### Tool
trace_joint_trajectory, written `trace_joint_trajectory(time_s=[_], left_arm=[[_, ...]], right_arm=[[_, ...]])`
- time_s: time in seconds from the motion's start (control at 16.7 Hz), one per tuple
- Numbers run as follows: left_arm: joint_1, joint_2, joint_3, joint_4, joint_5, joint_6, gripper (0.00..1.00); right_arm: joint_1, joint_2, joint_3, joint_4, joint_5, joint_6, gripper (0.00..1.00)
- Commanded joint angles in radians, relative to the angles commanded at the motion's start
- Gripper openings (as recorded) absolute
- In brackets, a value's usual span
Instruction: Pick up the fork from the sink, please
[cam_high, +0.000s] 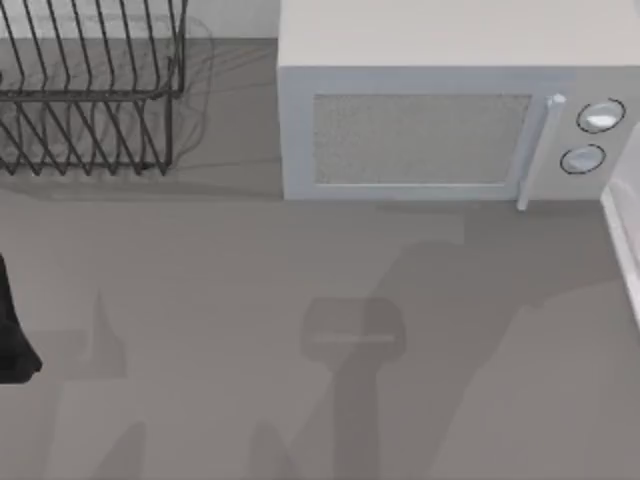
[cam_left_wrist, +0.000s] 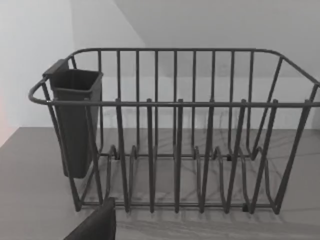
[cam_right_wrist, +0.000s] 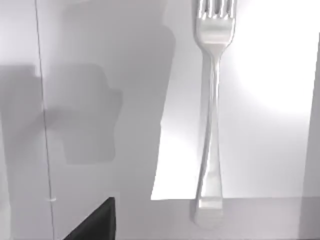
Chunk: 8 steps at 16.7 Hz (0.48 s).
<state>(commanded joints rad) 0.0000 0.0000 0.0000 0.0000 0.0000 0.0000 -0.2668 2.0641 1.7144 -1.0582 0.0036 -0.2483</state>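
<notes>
The fork (cam_right_wrist: 210, 115) lies flat on the pale sink floor (cam_right_wrist: 270, 125), tines toward twelve o'clock, beneath the right wrist. Being thin, it could skid from closing fingers; the finger state cannot be told.

Premises: a rendered kitchen. A white microwave (cam_high: 440, 130) with a mesh door window, vertical handle and two round dials stands at the back of a plain grey surface (cam_high: 250, 300). Left of the microwave, apart from it, stands a dark wire dish rack (cam_high: 90, 90); the left wrist view shows its upright dividers and a dark cutlery cup (cam_left_wrist: 75, 120) hung on one end. A silvery fork (cam_right_wrist: 212, 115) lies flat in a pale basin.
</notes>
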Motion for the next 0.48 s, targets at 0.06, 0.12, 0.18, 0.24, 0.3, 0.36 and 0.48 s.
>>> trace_joint_trajectory(time_s=[0.06,0.12,0.18,0.24,0.3,0.36,0.48], left_arm=[[0.0,0.0,0.0,0.0,0.0,0.0,1.0],[0.0,0.0,0.0,0.0,0.0,0.0,1.0],[0.0,0.0,0.0,0.0,0.0,0.0,1.0],[0.0,0.0,0.0,0.0,0.0,0.0,1.0],[0.0,0.0,0.0,0.0,0.0,0.0,1.0],[0.0,0.0,0.0,0.0,0.0,0.0,1.0],[0.0,0.0,0.0,0.0,0.0,0.0,1.0]], right_arm=[[-0.008,0.064,0.051,-0.031,0.0,-0.007,1.0],[-0.015,0.119,0.094,-0.058,0.0,-0.014,1.0],[-0.02,0.163,0.129,-0.08,0.0,-0.019,1.0],[-0.025,0.197,0.156,-0.098,0.0,-0.023,1.0],[-0.028,0.22,0.175,-0.109,0.0,-0.026,1.0],[-0.029,0.231,0.184,-0.115,0.0,-0.027,1.0],[-0.029,0.232,0.185,-0.116,0.0,-0.027,1.0]])
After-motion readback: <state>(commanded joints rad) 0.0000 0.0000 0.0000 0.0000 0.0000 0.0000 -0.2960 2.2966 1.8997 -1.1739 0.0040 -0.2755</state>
